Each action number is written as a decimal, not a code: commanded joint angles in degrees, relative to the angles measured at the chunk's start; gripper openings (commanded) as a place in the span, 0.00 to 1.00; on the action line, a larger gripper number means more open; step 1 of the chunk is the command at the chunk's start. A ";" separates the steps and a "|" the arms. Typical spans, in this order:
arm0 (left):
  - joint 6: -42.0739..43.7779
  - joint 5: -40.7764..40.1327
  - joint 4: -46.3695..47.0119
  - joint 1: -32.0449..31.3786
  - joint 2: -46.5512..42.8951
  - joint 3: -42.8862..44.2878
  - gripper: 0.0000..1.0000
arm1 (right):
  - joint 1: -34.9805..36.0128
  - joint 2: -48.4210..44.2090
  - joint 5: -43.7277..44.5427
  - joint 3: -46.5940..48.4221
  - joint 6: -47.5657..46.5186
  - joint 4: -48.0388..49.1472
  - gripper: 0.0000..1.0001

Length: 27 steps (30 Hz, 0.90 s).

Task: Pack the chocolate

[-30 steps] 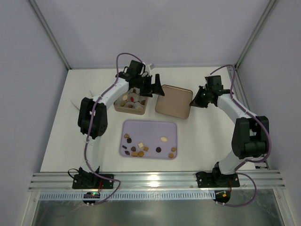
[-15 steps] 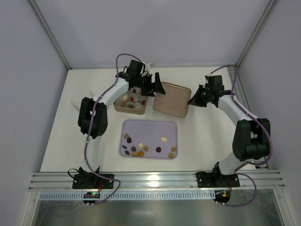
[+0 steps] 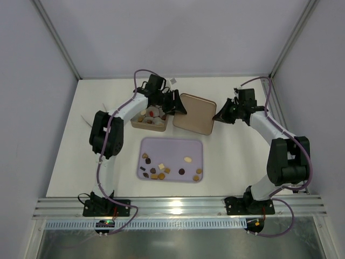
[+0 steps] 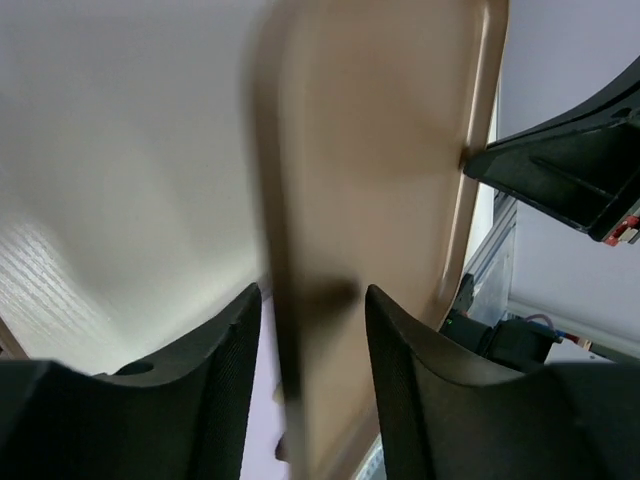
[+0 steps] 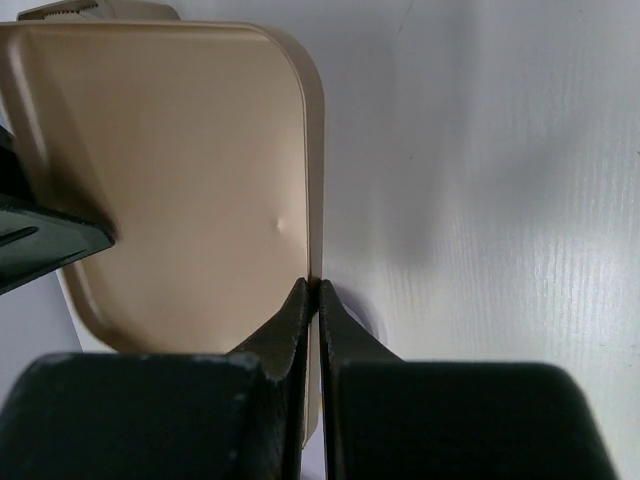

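Note:
Several chocolate pieces [image 3: 161, 171] lie loose on the lavender tray [image 3: 172, 141]; more chocolate [image 3: 151, 114] sits in the brown square tin [image 3: 135, 123]. Beside the tin is its tan lid [image 3: 197, 114]. My right gripper [image 3: 218, 116] is shut on the lid's right rim [image 5: 312, 180], its fingertips [image 5: 300, 300] pinching the thin edge. My left gripper [image 3: 177, 105] straddles the lid's left edge [image 4: 285, 250], jaws apart with a gap on each side of the rim. In the left wrist view the lid [image 4: 380, 150] fills the middle, and the right gripper's fingers [image 4: 560, 170] show beyond it.
White table [image 3: 237, 162] with grey walls at the back and on both sides. A small white scrap [image 3: 86, 120] lies at the left. An aluminium rail [image 3: 178, 205] runs along the near edge by the arm bases.
The lid and the right gripper have shifted slightly left, towards the tin. The left gripper's jaws have narrowed around the lid's left edge. The right gripper stays pinched on the right rim.

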 commanded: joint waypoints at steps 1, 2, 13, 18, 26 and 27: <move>-1.11 2.50 3.19 0.34 -3.19 -0.60 0.43 | 0.06 -3.35 -2.24 -0.28 1.19 4.04 0.04; -1.11 2.85 3.10 0.25 -3.19 -0.60 0.39 | 0.32 -3.62 -1.81 -0.54 1.02 3.95 0.04; -1.38 3.30 2.84 0.42 -5.29 -2.53 0.00 | 1.38 -4.41 1.35 -2.21 -1.09 4.39 0.27; -0.85 2.15 -1.45 1.65 -6.61 -2.09 0.00 | 4.78 -9.06 12.41 -3.79 -7.06 1.76 0.62; 0.38 -0.66 -13.41 3.94 -6.70 1.77 0.00 | 27.36 -22.41 37.38 -8.44 -18.13 3.24 0.72; 0.29 -0.84 -14.29 4.11 -6.79 2.04 0.00 | 29.65 -23.21 41.22 -9.06 -20.75 4.73 0.72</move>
